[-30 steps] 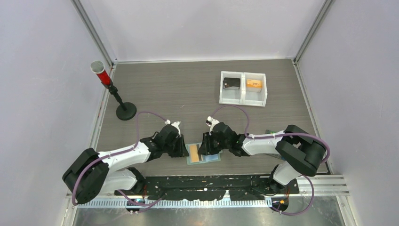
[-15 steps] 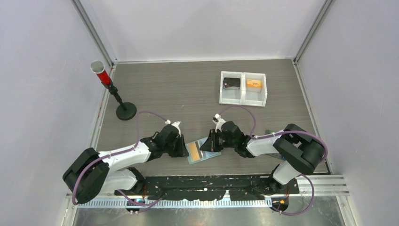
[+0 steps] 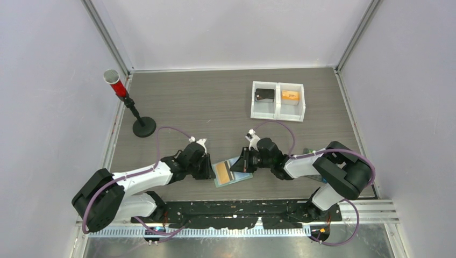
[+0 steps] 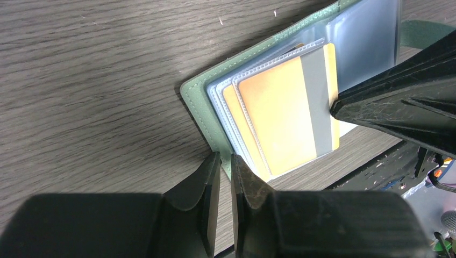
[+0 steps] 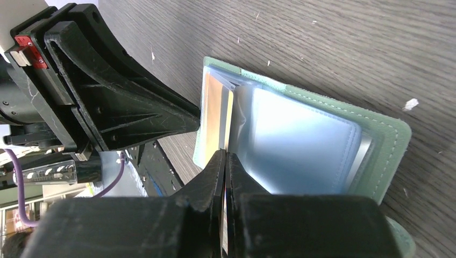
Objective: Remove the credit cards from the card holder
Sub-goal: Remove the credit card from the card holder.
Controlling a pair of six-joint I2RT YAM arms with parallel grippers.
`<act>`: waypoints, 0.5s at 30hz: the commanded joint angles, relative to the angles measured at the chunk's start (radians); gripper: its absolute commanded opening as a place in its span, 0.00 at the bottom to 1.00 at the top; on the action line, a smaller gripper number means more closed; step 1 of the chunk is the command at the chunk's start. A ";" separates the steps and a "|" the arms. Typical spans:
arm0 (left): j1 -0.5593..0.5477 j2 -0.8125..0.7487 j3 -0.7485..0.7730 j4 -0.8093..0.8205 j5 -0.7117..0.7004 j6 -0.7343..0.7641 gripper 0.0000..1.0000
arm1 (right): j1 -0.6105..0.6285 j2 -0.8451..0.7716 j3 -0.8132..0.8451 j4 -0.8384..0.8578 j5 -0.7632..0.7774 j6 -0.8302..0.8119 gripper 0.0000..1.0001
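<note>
The sage-green card holder [image 3: 240, 175] lies open on the table between my arms, its pale plastic pockets [image 5: 301, 140] facing up. My left gripper [image 4: 226, 158] is shut on the holder's green near edge [image 4: 196, 102]; in the top view the left gripper [image 3: 211, 171] is at the holder's left side. My right gripper [image 5: 225, 156] is shut on the edge of the orange-tan card [image 5: 213, 113], which has a grey stripe and sticks partly out of its sleeve [image 4: 279, 113]. In the top view the right gripper [image 3: 235, 166] is over the holder's middle. I cannot tell a light blue card from the pockets.
A white two-compartment tray [image 3: 278, 114] stands at the back right, with a black flat piece [image 3: 264, 95] and an orange item [image 3: 290, 95] in it. A red cup on a black stand [image 3: 144, 127] is at the back left. The black base rail [image 3: 242, 207] runs along the near edge.
My right gripper has pulled back to the right and the card holder has turned and shifted with it. The left gripper has stayed on the holder's edge.
</note>
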 commanded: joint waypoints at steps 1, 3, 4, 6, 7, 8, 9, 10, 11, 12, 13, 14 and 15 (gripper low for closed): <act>0.001 0.021 0.001 -0.111 -0.065 0.027 0.16 | -0.012 -0.032 -0.008 0.067 -0.027 0.021 0.05; 0.002 0.021 0.004 -0.115 -0.066 0.028 0.16 | -0.020 -0.033 -0.012 0.061 -0.028 0.024 0.05; 0.001 0.021 0.004 -0.116 -0.067 0.029 0.16 | -0.026 -0.036 -0.016 0.061 -0.027 0.025 0.05; 0.001 0.021 0.006 -0.119 -0.069 0.030 0.16 | -0.035 -0.044 -0.022 0.053 -0.026 0.026 0.05; 0.001 0.021 0.006 -0.120 -0.070 0.030 0.16 | -0.041 -0.046 -0.024 0.048 -0.024 0.025 0.05; 0.001 0.021 0.006 -0.122 -0.071 0.031 0.16 | -0.045 -0.054 -0.028 0.046 -0.024 0.025 0.05; 0.002 0.022 0.007 -0.123 -0.072 0.032 0.16 | -0.049 -0.058 -0.029 0.036 -0.023 0.023 0.05; 0.001 0.022 0.009 -0.124 -0.073 0.032 0.16 | -0.051 -0.067 -0.028 0.030 -0.023 0.022 0.05; 0.002 0.021 0.010 -0.126 -0.074 0.033 0.16 | -0.054 -0.076 -0.028 0.019 -0.025 0.018 0.05; 0.001 0.021 0.010 -0.127 -0.074 0.034 0.16 | -0.055 -0.078 -0.025 0.013 -0.026 0.015 0.05; 0.002 0.022 0.013 -0.128 -0.074 0.035 0.16 | -0.057 -0.083 -0.023 0.000 -0.029 0.013 0.05; 0.002 0.022 0.013 -0.130 -0.074 0.036 0.16 | -0.058 -0.084 -0.020 -0.009 -0.031 0.010 0.05; 0.001 0.022 0.016 -0.131 -0.074 0.037 0.16 | -0.059 -0.084 -0.018 -0.012 -0.037 0.009 0.06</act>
